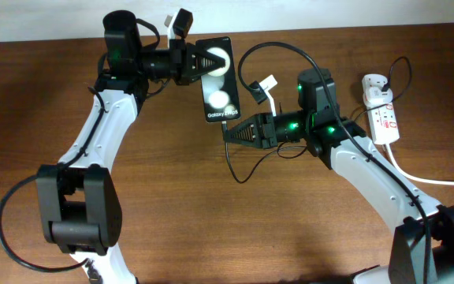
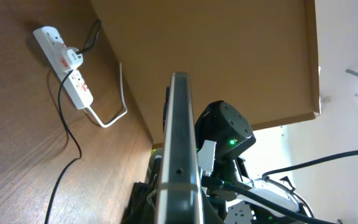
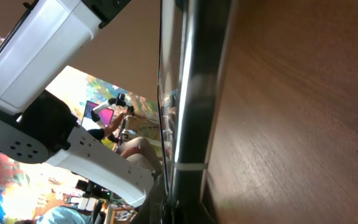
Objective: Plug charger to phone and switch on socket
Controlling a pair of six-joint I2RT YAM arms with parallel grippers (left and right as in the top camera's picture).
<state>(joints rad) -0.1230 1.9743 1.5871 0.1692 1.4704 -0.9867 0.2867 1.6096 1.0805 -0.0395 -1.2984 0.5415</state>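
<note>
The phone [image 1: 217, 83] is a black slab with a glossy face and white lettering at its near end, lifted off the table at the back centre. My left gripper [image 1: 211, 61] is shut on its far end; the left wrist view shows the phone's thin edge [image 2: 180, 124] rising from the left gripper [image 2: 178, 208]. My right gripper [image 1: 228, 132] is shut at the phone's near end, and the charger cable [image 1: 233, 170] trails out from under it. Its plug tip is hidden. In the right wrist view the phone's edge [image 3: 197, 81] runs up from the right gripper [image 3: 194, 208]. The socket [image 1: 382, 114] lies far right.
A white adapter [image 1: 374, 85] sits in the socket's far end, with a thick white cord [image 1: 416, 177] leaving toward the right edge. The left wrist view also shows the socket [image 2: 73, 81] and the charger cable [image 2: 64, 118] on the brown wooden table [image 1: 211, 229].
</note>
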